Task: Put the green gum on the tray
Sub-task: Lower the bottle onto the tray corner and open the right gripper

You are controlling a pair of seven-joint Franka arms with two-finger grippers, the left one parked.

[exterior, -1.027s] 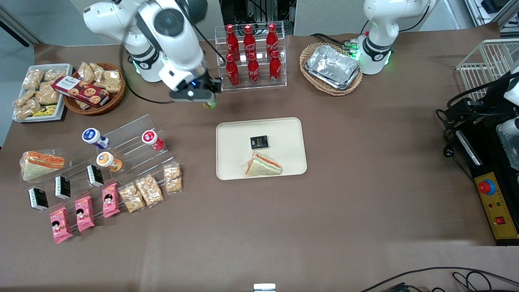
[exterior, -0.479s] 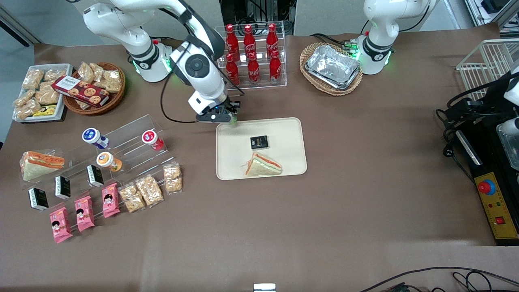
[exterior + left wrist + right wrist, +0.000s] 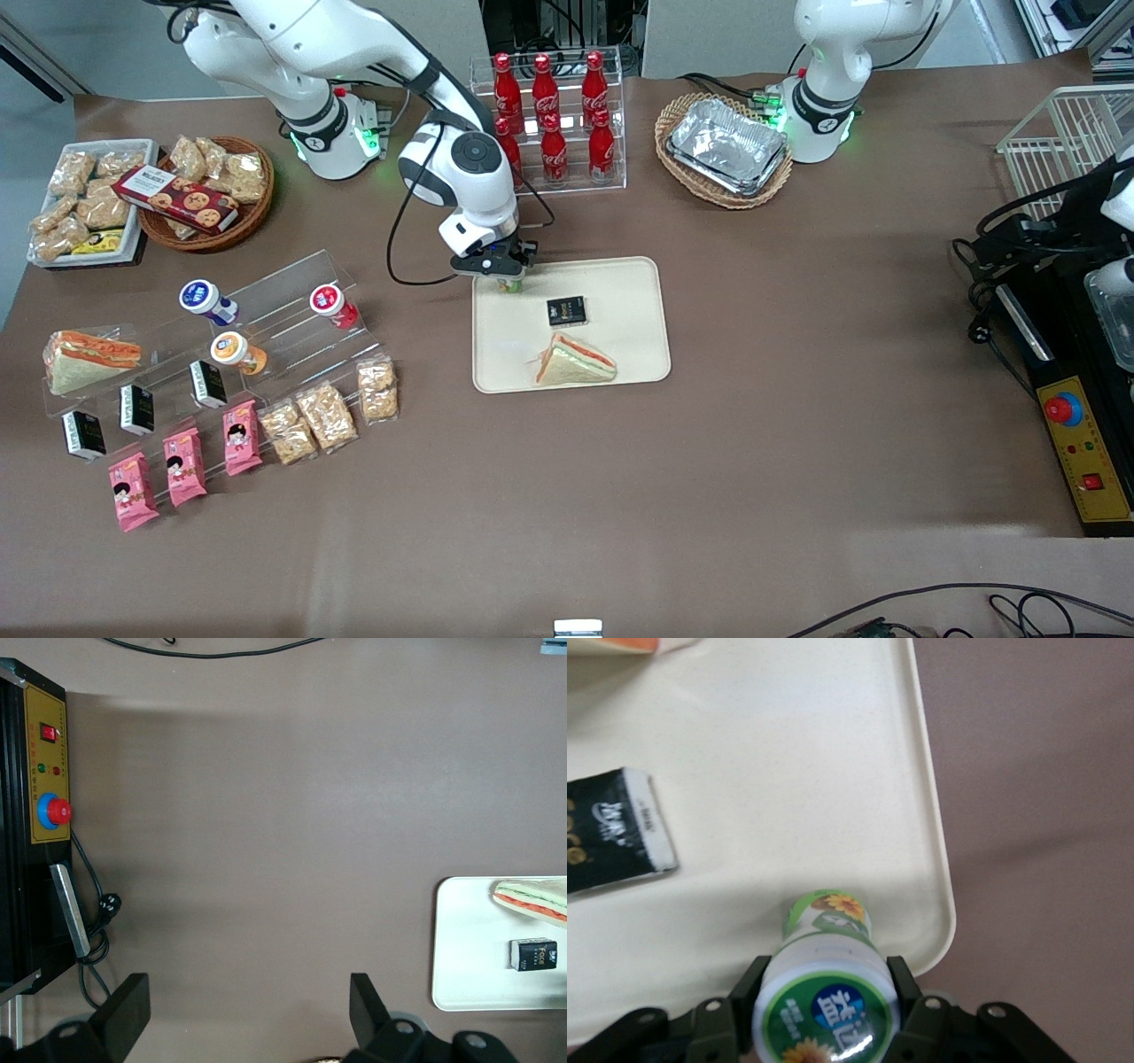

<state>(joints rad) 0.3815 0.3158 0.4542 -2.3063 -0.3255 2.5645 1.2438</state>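
Gripper [image 3: 507, 275] sits low over the tray [image 3: 620, 283] corner nearest the cola bottle rack [image 3: 549, 124], fingers [image 3: 908, 988] clamped on the green gum [image 3: 827, 992], with bare cream surface right under the bottle. Close by on the tray lies the small black packet [image 3: 566, 311], and nearer the front camera the wrapped sandwich [image 3: 574, 361] fills that edge. The tray's strip toward the parked arm's end lies open, and so does the brown table [image 3: 797, 354] around it.
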